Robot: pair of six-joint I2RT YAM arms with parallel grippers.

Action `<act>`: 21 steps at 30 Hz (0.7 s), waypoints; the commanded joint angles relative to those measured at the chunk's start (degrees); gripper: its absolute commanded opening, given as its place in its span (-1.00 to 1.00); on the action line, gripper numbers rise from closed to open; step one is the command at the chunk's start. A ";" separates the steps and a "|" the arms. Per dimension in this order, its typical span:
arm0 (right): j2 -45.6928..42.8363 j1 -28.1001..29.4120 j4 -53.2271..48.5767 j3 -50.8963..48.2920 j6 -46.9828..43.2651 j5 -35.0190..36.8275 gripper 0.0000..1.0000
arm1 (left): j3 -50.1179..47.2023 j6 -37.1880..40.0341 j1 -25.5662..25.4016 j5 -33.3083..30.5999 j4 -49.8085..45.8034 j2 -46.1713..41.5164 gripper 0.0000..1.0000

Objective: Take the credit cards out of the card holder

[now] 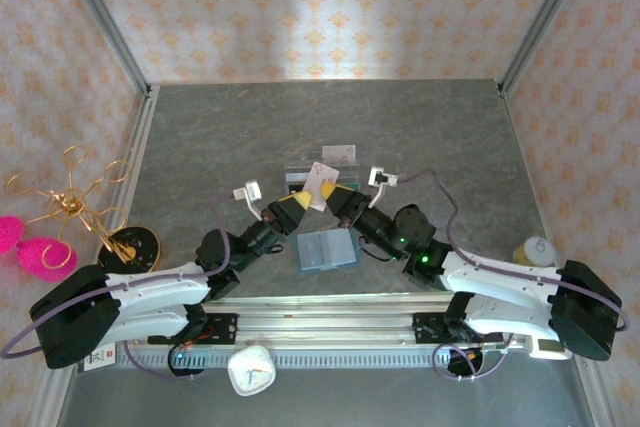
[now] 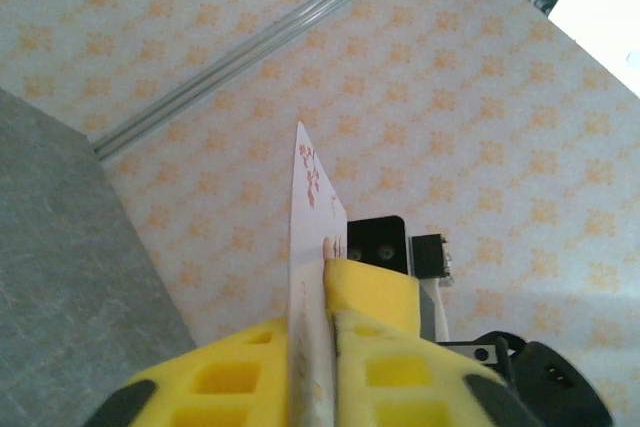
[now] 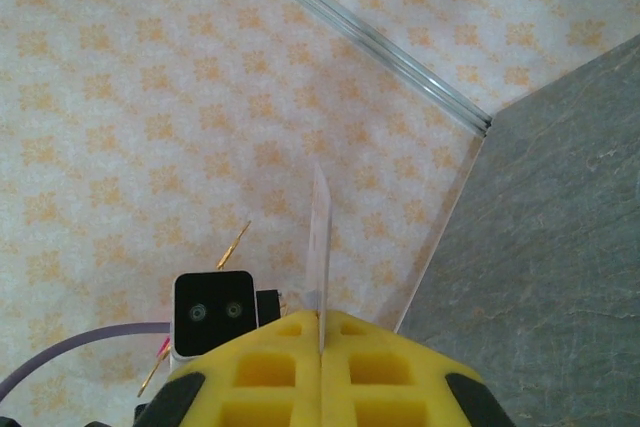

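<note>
The card holder (image 1: 328,249) lies open and flat on the grey table, just in front of both grippers, its pale sleeves facing up. Above it, a pale silvery credit card (image 1: 322,185) with reddish print is held upright in the air. My left gripper (image 1: 303,204) is closing on its left side and my right gripper (image 1: 336,199) is shut on its right. In the left wrist view the card (image 2: 310,207) stands edge-on between the yellow fingers (image 2: 230,377), gripper (image 2: 312,347). The right wrist view has the card (image 3: 320,237) rising from my shut gripper (image 3: 320,332). The blue card is partly hidden.
A clear acrylic tray (image 1: 300,173) sits just behind the grippers, with another pale card (image 1: 340,154) at its far side. A gold wire stand (image 1: 75,202) and pink pompoms (image 1: 30,247) are at the left. A small bottle (image 1: 535,250) stands right, a white timer (image 1: 250,372) near.
</note>
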 commanded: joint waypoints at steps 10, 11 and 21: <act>-17.31 -6.10 -29.69 0.97 -5.45 -3.21 -0.32 | 13.04 18.80 10.30 15.50 -37.24 -9.88 -1.00; -19.71 -7.49 -33.36 0.78 -5.53 -3.32 -0.31 | 15.24 22.75 11.64 16.93 -42.71 -9.38 -1.00; -31.54 -12.07 -49.71 -0.99 -5.45 -1.11 -0.40 | 43.81 68.30 14.95 30.69 -77.17 9.22 -1.00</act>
